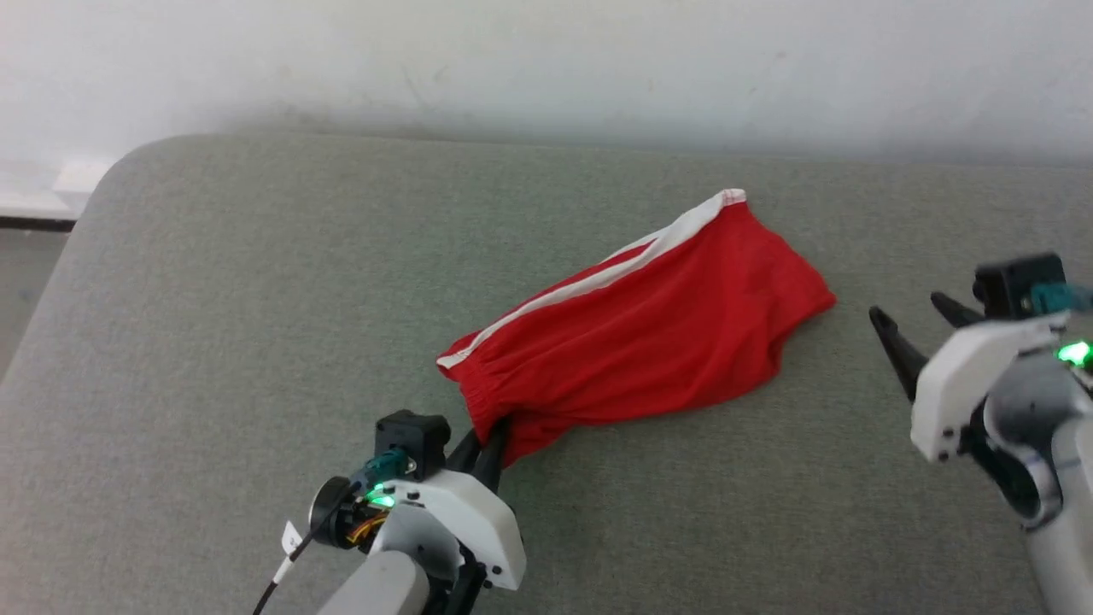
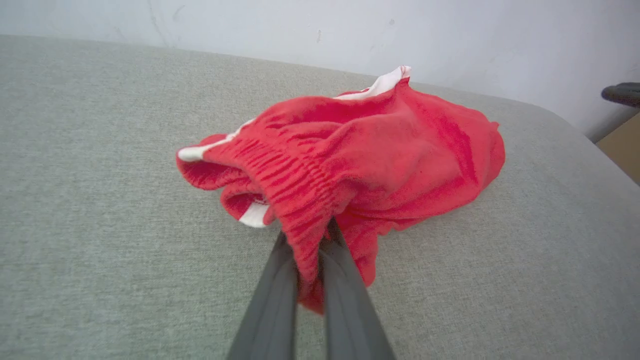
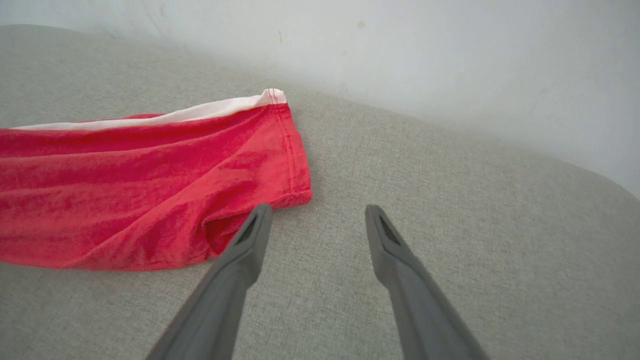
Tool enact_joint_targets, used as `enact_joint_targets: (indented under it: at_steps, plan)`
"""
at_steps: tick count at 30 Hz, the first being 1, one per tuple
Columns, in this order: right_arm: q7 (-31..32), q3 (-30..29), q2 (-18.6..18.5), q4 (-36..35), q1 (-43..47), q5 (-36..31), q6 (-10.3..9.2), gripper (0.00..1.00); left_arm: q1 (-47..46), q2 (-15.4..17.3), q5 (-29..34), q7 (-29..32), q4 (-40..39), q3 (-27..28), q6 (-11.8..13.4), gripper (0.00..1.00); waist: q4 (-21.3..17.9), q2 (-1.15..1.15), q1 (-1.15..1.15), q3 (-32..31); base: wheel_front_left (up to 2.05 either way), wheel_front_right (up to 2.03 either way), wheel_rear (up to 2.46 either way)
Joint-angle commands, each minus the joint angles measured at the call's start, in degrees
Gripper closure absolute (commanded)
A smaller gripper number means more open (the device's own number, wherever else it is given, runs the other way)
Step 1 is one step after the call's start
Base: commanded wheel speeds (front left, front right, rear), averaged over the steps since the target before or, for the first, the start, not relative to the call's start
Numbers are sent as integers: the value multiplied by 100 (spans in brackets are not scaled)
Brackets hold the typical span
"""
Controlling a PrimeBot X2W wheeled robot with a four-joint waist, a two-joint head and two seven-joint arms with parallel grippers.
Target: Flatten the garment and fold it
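1. Two end effectors are in view over a grey-green upholstered cushion [image 1: 213, 342] that runs back to a pale wall [image 1: 546, 60].
2. At the lower left of the head view, the left end effector [image 1: 489, 446] has its two dark fingers pinched together on the red shorts [image 1: 649, 325], gripping the gathered elastic waistband [image 2: 295, 180].
3. In the left wrist view, a fold of red cloth is squeezed between those fingers, and a small tail of it pokes out on the near side of the grip.
4. On the left wrist housing a green light [image 1: 376, 497] glows.
5. The shorts lie near the middle of the cushion, wrinkled rather than flat. They stretch on a diagonal from the gripped waistband at the near left towards the far right.
6. Along their far edge a white stripe [image 1: 615, 265] runs from the waistband to the leg hem [image 3: 292, 150].
7. At the right of the head view, the right end effector [image 1: 907, 307] has its fingers spread wide and holds nothing.
8. Its tips point towards the leg end of the shorts and are near it but apart from it in the head view. In the right wrist view one fingertip sits just at the cloth's edge, and I cannot tell whether it touches.
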Motion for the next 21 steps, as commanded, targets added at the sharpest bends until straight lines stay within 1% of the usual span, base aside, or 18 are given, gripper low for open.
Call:
enact_joint_targets:
  at_steps: [1,4,7,8,13,18,21]
  plan:
    - [306,46,40,375,-495,-9,-10,0,-4,49,103,43,-153,-95,9,100,270,0,-1,209,0,0,0]
    - [767,46,163,1060,-1065,18,-10,0,-54,12,178,127,-268,-242,-14,100,434,0,-1,352,0,0,0]
    - [1092,16,261,1751,-1536,-57,-10,0,-118,-53,228,160,-301,-357,-40,100,577,0,-1,467,0,0,0]
    - [1092,16,261,1751,-1536,-57,-10,0,-118,-53,228,160,-301,-357,-40,100,577,0,-1,467,0,0,0]
    - [1289,127,280,2632,-2039,-233,-10,0,-250,-187,291,184,-295,-520,-84,100,797,0,-1,610,0,0,0]
    - [1235,290,206,3283,-2335,-455,-10,0,-396,-292,312,169,-242,-609,-138,100,942,0,-1,733,0,0,0]
    - [1171,414,210,3583,-2441,-449,-10,0,-469,-340,317,155,-194,-644,-156,100,998,0,-1,787,0,0,0]
